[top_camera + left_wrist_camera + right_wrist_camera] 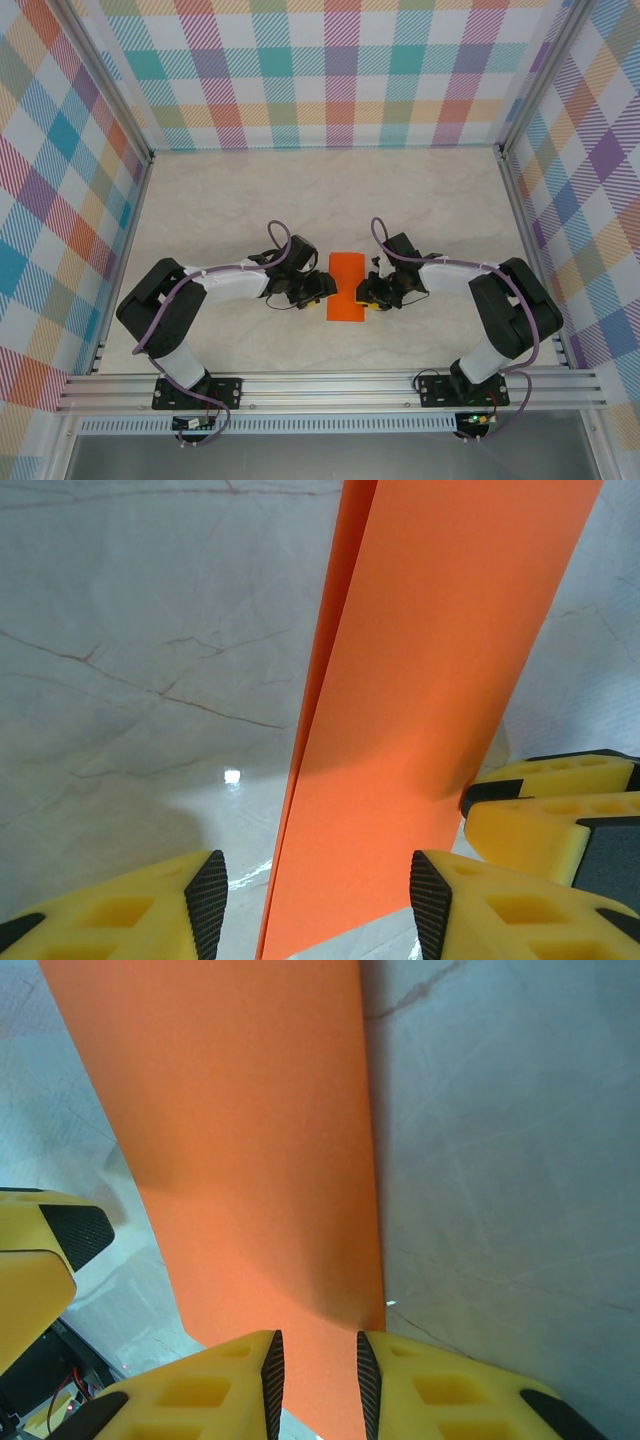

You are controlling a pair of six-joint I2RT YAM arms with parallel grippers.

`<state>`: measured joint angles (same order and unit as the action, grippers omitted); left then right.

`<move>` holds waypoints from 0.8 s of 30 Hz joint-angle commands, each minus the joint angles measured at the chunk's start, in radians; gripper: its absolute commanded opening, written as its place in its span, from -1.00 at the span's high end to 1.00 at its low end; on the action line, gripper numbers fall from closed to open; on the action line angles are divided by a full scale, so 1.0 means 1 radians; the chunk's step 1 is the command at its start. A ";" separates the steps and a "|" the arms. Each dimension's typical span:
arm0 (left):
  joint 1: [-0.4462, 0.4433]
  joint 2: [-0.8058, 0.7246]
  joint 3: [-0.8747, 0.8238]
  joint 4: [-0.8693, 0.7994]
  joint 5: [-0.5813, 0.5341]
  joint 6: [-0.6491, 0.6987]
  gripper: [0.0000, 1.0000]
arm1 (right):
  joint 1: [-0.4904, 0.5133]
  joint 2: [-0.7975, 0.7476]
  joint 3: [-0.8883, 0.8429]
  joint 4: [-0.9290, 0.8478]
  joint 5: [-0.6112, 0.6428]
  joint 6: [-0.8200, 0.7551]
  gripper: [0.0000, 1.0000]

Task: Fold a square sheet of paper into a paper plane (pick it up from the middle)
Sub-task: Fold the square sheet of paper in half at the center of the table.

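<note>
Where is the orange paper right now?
In the top view, the paper sits near the middle of the table, between the left gripper and the right gripper.

Sheet [347,287] btwn L fingers [205,900] & R fingers [272,1370], near half of table [300,190].

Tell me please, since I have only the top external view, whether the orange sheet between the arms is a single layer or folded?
Observer: Folded. The left wrist view shows two layers of the square sheet of paper along its left edge.
Operator: Thank you. Is the left pincer closed on it?
Observer: No, the left pincer is open, with a finger on either side of the sheet's near end.
Operator: And the right one?
Observer: The right pincer has its fingers slightly apart, with the sheet's edge showing between them. I cannot tell whether it presses on the paper.
</note>
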<state>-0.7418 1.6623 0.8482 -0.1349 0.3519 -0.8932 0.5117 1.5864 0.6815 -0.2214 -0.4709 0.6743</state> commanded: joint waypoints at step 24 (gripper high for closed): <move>-0.028 0.067 0.020 0.050 0.043 0.014 0.18 | 0.005 0.000 -0.040 -0.004 0.025 0.014 0.42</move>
<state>-0.7551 1.7073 0.8482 -0.0959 0.3782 -0.8928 0.5117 1.5810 0.6708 -0.2058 -0.4713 0.6746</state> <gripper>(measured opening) 0.411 0.290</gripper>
